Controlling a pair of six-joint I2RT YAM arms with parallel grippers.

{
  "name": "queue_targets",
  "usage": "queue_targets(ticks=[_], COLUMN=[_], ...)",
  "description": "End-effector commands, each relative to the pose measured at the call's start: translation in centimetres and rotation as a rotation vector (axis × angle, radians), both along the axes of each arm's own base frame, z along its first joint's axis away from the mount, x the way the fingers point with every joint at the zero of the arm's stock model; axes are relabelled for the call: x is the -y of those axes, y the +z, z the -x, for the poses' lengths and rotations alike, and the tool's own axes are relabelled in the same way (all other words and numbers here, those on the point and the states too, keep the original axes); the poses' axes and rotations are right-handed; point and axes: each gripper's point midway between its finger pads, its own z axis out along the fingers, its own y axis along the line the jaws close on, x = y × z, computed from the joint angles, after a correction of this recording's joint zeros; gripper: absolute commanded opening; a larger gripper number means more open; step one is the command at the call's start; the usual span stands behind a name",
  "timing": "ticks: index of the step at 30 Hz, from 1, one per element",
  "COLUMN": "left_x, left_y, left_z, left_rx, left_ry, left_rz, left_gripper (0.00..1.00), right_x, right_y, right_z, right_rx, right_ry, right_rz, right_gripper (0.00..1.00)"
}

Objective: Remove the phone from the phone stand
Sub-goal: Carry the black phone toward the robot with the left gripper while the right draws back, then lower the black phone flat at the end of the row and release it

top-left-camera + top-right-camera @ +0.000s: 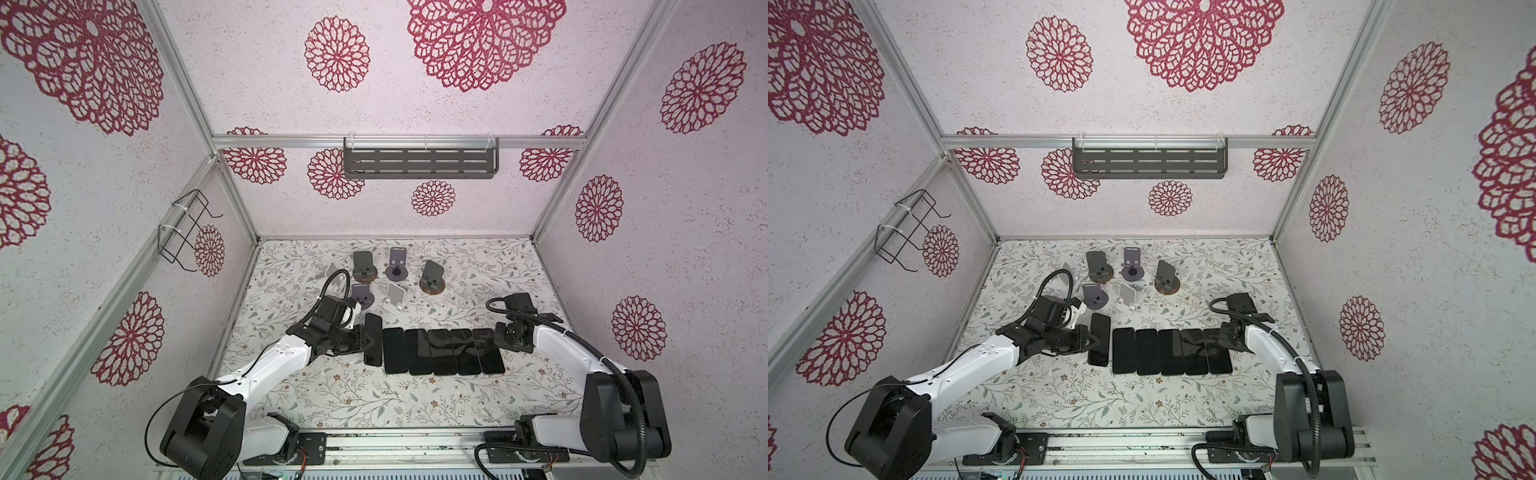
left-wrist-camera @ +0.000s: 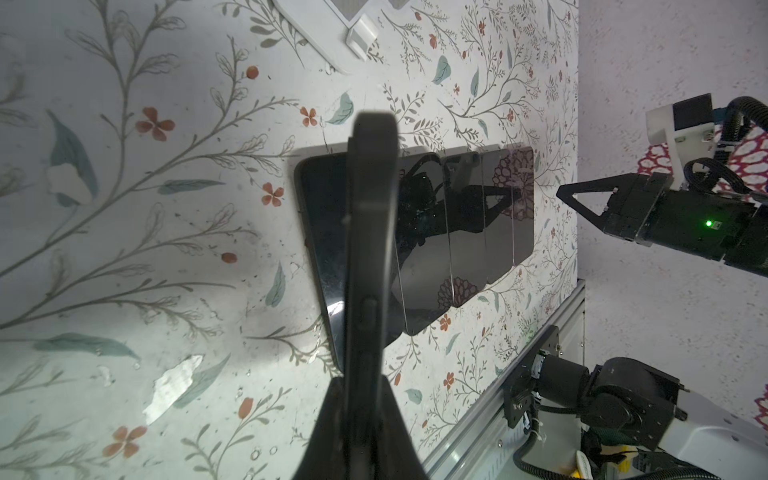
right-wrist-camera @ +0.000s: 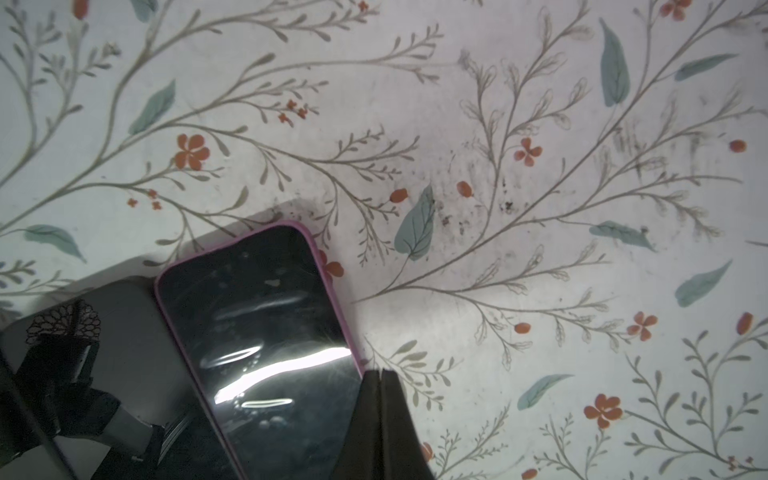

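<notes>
On the left wall a wire basket (image 1: pixel 161 241) is hung; through its wires only the wall is seen. Below it, the left gripper (image 1: pixel 367 340) is reached over the worktop (image 1: pixel 332 390), and its fingers (image 2: pixel 324 432) are pinched on the faces of the phone (image 1: pixel 374 332). This phone is thus held away from the stands, at the left end of a row of phones (image 1: pixel 419 351) lying face up, just beside the first of them. Whether its edge touches the worktop cannot be told.

Behind the row, six phone stands (image 1: pixel 364 266) are grouped, each with its back plate shown bare; a white stand (image 1: pixel 395 297) is the nearest to the row. On the back wall a slotted grey shelf (image 1: pixel 419 164) is fixed, and its floor is seen uncovered.

At the right end of the row a pink-cased phone (image 3: pixel 257 332) is laid. The right gripper (image 3: pixel 380 378) is placed just beside its long edge, with its fingers pressed together on nothing.
</notes>
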Motion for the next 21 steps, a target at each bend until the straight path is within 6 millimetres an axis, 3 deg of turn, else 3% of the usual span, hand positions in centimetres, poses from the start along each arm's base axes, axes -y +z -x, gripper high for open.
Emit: queue_targets(ticks=[1, 12, 21], left_x=[0.4, -0.1, 0.1], left_y=[0.0, -2.3, -3.8], left_z=[-0.5, -0.1, 0.0], left_rx=[0.027, -0.040, -0.117], left_ry=[0.002, 0.009, 0.044], left_rz=[0.015, -0.038, -0.032], left_gripper=[0.00, 0.00, 0.00], right_x=[0.3, 0.2, 0.0], right_y=[-0.3, -2.7, -3.3], right_z=[-1.2, -1.0, -0.9], right_rx=[0.029, -0.022, -0.054], right_ry=[-0.002, 0.000, 0.001], right_rz=[0.003, 0.001, -0.011], right_gripper=[0.00, 0.00, 0.00])
